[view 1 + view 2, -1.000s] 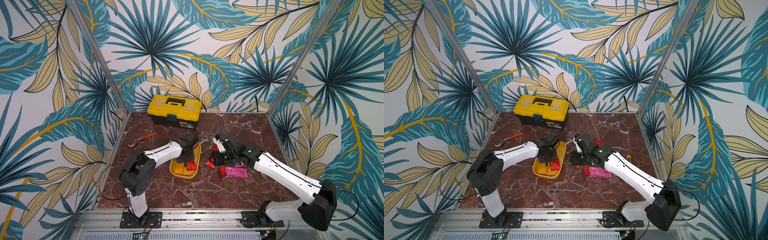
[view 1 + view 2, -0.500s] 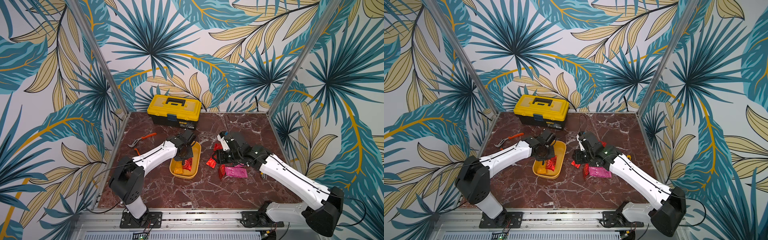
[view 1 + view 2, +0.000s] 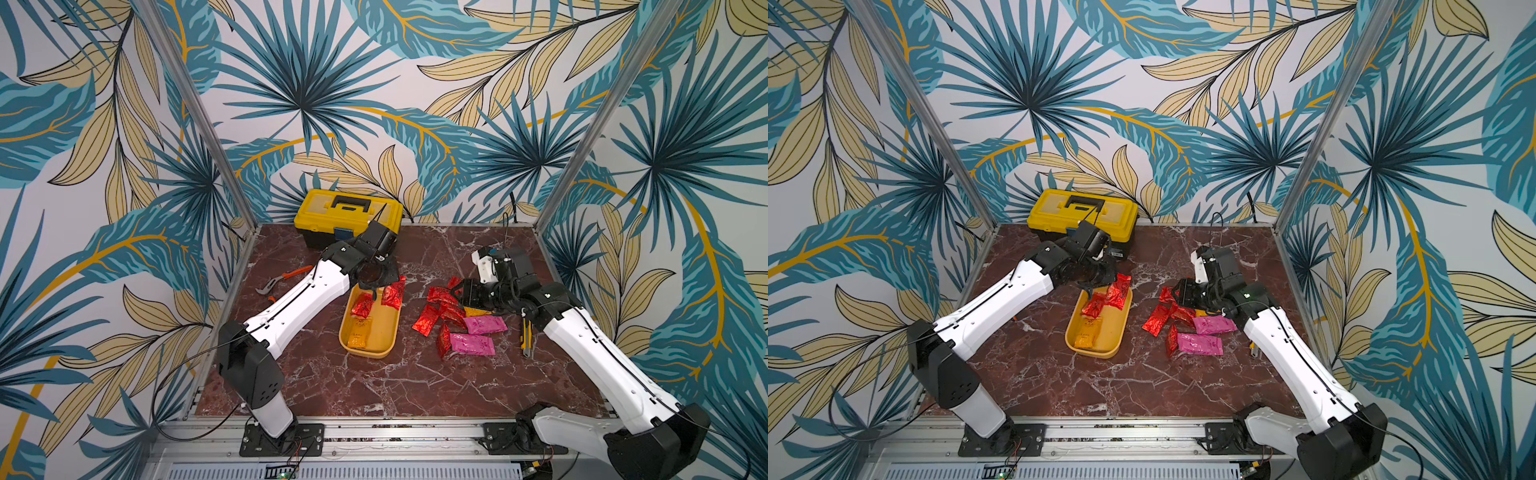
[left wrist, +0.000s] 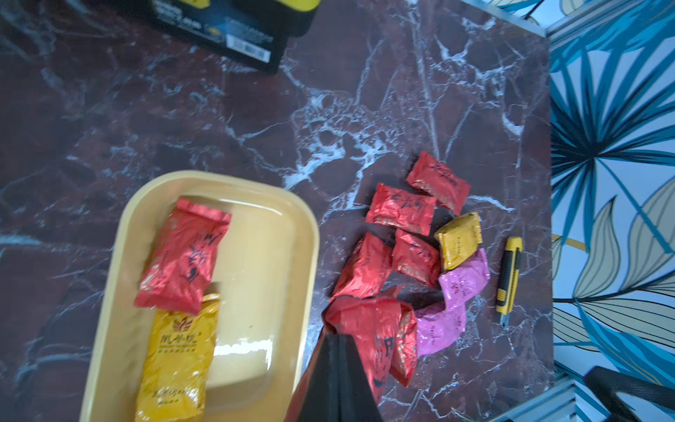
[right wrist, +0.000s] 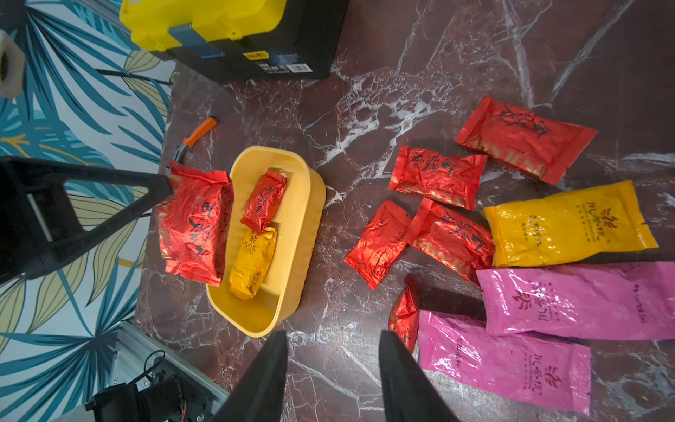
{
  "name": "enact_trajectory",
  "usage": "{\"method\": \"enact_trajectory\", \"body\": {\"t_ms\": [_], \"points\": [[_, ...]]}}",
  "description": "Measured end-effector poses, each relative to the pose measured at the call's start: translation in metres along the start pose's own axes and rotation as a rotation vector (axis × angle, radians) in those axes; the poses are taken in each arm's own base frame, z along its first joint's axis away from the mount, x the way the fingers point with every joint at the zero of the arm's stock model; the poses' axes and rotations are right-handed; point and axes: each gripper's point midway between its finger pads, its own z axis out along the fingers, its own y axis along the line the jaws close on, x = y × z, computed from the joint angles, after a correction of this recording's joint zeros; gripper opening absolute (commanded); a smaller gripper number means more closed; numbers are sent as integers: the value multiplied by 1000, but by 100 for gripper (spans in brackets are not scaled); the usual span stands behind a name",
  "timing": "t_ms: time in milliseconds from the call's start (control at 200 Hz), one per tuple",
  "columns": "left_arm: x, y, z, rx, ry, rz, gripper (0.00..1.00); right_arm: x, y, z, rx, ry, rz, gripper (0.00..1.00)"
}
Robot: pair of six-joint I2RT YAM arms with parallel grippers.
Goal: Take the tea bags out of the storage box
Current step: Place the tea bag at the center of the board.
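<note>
Sachet [image 4: 372, 329], red, poss. two, pinched in L hand [image 4: 333, 338]

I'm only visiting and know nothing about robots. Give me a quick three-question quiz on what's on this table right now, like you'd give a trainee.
1. True or false: the yellow tub is already empty.
2. What colour is the tea bag pinched in the left gripper? A red, B pink, C yellow.
3. Fill in: ___ pink tea bags lie on the table.
Key: 1 false, a red sachet and a yellow sachet lie inside; 2 A; 3 two.
</note>
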Motion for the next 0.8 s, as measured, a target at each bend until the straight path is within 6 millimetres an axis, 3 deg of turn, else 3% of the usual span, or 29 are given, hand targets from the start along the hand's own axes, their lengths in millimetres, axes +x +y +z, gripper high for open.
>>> {"method": "enact_trajectory", "body": {"t_ms": [155, 275, 556, 801], "points": [[-12, -33, 27, 47, 27, 29, 0, 0, -9, -9, -13, -12, 28, 47], [-11, -44, 60, 60, 70, 38, 0, 6, -15, -13, -9, -4, 36, 47], [17, -30, 136, 15, 193, 20, 0, 16, -22, -22, -4, 0, 41, 47], [29, -23, 166, 8, 235, -1, 3, 23, -26, -18, 4, 22, 50, 47]]}}
